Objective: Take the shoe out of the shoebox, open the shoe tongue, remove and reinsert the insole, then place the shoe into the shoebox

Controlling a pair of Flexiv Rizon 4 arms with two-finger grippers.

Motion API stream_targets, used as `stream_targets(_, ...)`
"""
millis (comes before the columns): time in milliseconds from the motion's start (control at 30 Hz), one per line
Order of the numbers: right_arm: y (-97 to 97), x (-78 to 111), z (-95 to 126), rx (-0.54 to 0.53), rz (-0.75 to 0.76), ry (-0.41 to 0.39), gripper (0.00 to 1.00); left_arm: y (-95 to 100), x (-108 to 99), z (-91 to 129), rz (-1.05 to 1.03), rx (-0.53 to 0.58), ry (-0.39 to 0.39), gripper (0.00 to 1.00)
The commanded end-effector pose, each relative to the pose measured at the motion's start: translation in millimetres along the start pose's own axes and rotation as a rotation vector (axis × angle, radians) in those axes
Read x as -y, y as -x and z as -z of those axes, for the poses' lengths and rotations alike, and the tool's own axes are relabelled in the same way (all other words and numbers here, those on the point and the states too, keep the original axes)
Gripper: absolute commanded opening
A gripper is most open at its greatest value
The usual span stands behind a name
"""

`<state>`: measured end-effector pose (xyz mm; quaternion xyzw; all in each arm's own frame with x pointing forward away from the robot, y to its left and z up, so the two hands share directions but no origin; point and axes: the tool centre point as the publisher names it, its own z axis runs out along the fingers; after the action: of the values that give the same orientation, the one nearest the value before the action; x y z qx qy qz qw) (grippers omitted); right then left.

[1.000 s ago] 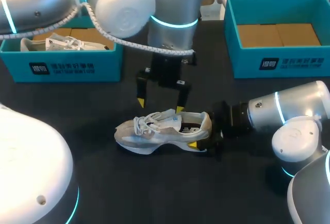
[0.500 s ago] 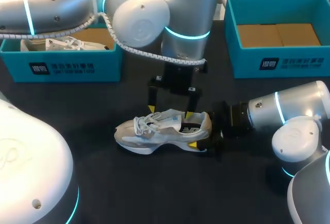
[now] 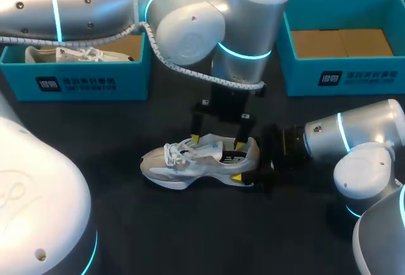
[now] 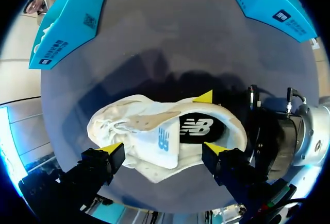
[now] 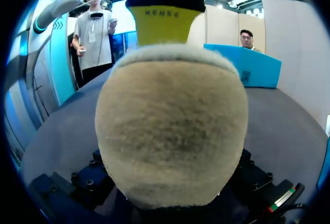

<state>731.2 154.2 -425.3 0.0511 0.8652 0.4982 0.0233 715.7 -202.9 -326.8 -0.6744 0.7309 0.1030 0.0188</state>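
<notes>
One fuzzy-heeled shoe (image 3: pixel 190 161) (rounded, pale) sits gripped in right gripper (image 3: pixel 248 161).

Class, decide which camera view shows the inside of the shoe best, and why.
Left wrist view: it looks down into the shoe, insole visible. Head view shows its side and only part of the insole; right wrist view, just the heel.

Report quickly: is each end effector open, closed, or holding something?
Left end effector: open, above the shoe.
Right end effector: closed on the shoe's heel.

left arm (image 3: pixel 247 28) over shoe (image 3: pixel 190 164), right fingers (image 3: pixel 236 177) at heel, toe free
</notes>
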Motion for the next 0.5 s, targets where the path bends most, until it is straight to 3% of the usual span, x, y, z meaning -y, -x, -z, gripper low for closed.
stream_targets(33,-0.1,2.0,-8,0.001,-0.001,-0.004,0.0,-9.1,2,-8,0.009,0.014,-0.002,1.0)
stream_targets(500,-0.1,2.0,-8,0.001,-0.001,-0.004,0.0,-10.6,1,-30,0.036,0.063,-0.019,1.0)
